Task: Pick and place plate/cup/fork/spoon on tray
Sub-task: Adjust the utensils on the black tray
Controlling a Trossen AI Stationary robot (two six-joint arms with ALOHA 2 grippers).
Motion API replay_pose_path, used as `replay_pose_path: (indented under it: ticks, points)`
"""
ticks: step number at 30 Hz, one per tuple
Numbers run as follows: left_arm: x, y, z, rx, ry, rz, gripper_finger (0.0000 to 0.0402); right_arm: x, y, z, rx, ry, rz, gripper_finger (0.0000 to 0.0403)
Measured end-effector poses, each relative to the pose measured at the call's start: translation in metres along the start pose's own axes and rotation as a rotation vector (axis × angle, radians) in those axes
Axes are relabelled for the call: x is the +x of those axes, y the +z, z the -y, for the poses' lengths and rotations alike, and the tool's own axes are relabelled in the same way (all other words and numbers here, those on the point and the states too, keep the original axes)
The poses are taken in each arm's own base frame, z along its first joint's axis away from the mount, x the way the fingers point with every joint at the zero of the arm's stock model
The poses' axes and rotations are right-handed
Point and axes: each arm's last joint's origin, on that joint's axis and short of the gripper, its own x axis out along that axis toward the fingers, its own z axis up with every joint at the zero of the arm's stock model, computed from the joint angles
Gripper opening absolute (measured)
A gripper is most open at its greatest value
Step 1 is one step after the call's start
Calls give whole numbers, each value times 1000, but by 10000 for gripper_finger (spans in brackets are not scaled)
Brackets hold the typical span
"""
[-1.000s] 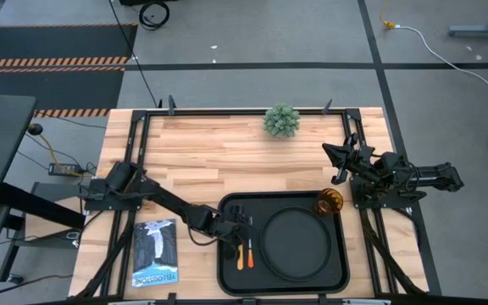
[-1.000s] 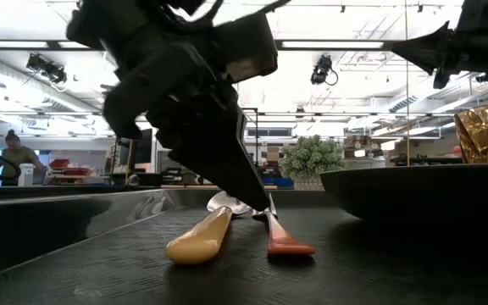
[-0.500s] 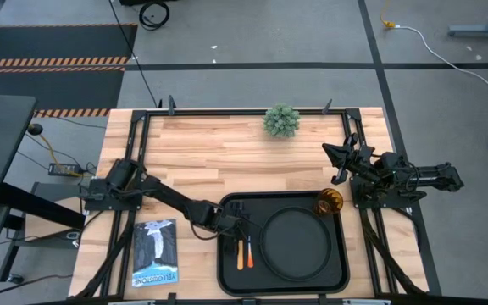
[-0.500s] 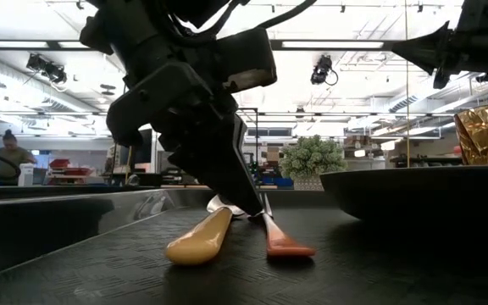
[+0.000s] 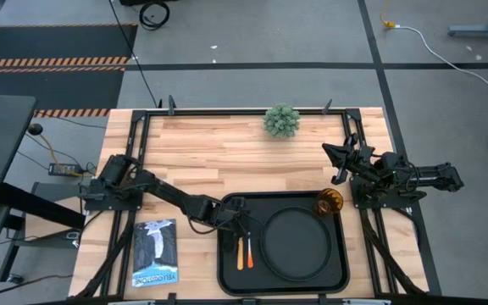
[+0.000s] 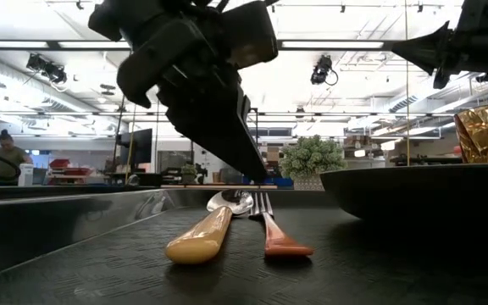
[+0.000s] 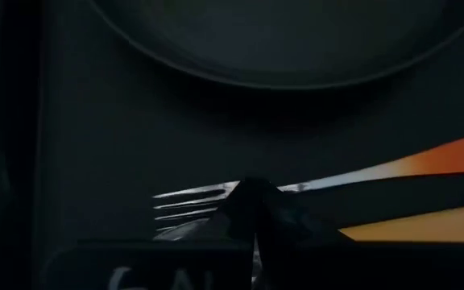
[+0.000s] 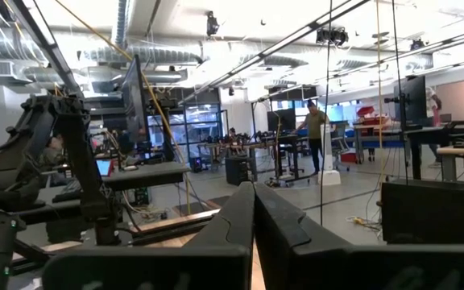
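Note:
The black tray [image 5: 227,273] lies at the table's near side. On it rest the round black plate [image 5: 296,244], the amber cup [image 5: 329,202] in its far right corner, and side by side the spoon [image 5: 240,254] with a yellow-orange handle and the fork [image 5: 249,252] with a red-orange handle. My left gripper [image 6: 263,178] is shut and hangs just above the fork's tines [image 7: 185,201] and the spoon's bowl [image 6: 223,201], clear of both. My right gripper [image 5: 335,163] waits shut, raised over the table's right side.
A small green plant [image 5: 281,120] stands at the table's far edge. A booklet [image 5: 155,252] lies left of the tray. The plate's rim [image 6: 413,191] rises just right of the utensils. A person [image 6: 11,157] is in the room beyond.
My left gripper, shut throughout, has risen off the fork's neck and drawn a little toward the tray's far edge. It now hangs clear above the utensil heads. The fork and spoon lie where they were.

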Motion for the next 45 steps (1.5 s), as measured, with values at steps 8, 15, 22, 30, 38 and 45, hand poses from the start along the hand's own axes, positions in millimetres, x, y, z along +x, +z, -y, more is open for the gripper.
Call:
replay_pose_path:
  ticks: [8, 15, 22, 30, 38, 45]
  points:
    - [1, -2, 5, -7, -95, -15, 9, 0, 0, 0, 0, 0, 0, 14]
    - [9, -5, 8, -31, -100, -20, 9, 0, 0, 0, 1, 0, 1, 14]
    - [15, -7, 11, -45, -105, -12, 9, 0, 0, 0, 1, 0, 2, 14]
    - [18, -9, 11, -53, -99, -12, 9, 0, 0, 0, 1, 0, 2, 14]
    - [19, -7, 11, -55, -100, 5, 9, 0, 0, 0, 1, -1, 2, 14]
    - [19, -7, 10, -56, -92, 7, 9, 0, 0, 0, 1, 0, 2, 14]
